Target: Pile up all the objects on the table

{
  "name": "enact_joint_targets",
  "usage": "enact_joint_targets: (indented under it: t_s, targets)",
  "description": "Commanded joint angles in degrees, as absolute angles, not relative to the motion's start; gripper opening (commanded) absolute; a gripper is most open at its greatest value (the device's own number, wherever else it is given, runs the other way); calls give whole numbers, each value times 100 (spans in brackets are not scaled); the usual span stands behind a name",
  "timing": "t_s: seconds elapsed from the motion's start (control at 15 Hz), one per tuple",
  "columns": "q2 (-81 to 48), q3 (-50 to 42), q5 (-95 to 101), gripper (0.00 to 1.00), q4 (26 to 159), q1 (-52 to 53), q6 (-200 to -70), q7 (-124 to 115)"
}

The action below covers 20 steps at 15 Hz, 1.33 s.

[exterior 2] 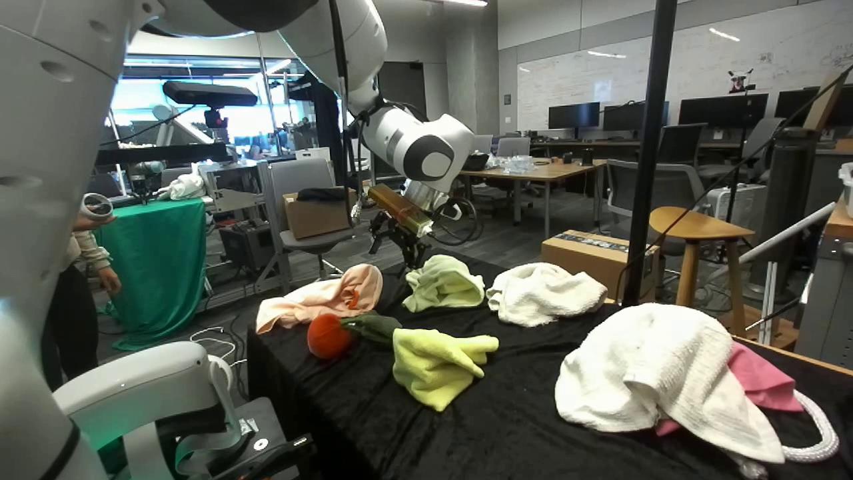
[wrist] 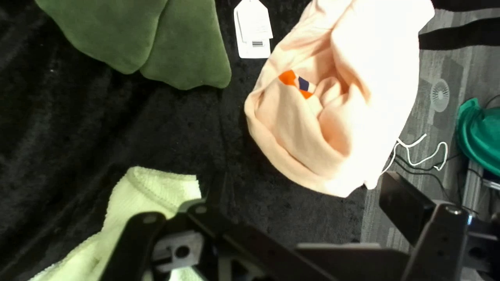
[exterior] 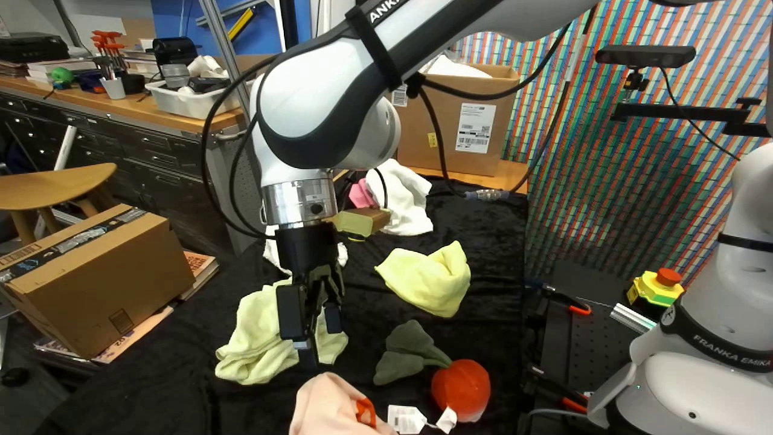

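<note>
My gripper [exterior: 311,323] stands open above the black table [exterior 2: 520,427], nothing between its fingers. In the wrist view a peach-pink cloth [wrist: 304,132] lies ahead of the jaws, and a pale yellow-green cloth [wrist: 144,191] sits below the left finger. A yellow cloth [exterior 2: 440,363] lies crumpled mid-table. Beside the peach piece rests an orange-red ball [exterior: 462,386] with dark green leaves [exterior: 410,350] and a white tag. Farther along are a white cloth [exterior 2: 546,293], partly behind my arm in an exterior view, and a larger white cloth [exterior 2: 646,370] over a pink piece [exterior 2: 763,377].
A white rope loop [exterior 2: 820,427] pokes out by the pink piece. Cardboard boxes stand off the table's side [exterior: 96,278] and at its end [exterior: 459,121]. A black pole [exterior 2: 646,153] rises near the edge. My arm's base and a stop button [exterior: 655,287] stand beside the table.
</note>
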<state>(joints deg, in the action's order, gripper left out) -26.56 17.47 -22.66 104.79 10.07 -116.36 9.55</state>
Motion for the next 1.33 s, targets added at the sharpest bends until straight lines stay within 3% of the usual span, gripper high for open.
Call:
enact_joint_targets:
  t_s: [0.0, 1.27]
  targets:
    - [-2795, 1742, -2444, 100, 10306, 1043, -11575, 989]
    - [-3185, 1827, -2417, 100, 10359, 1375, -11604, 724]
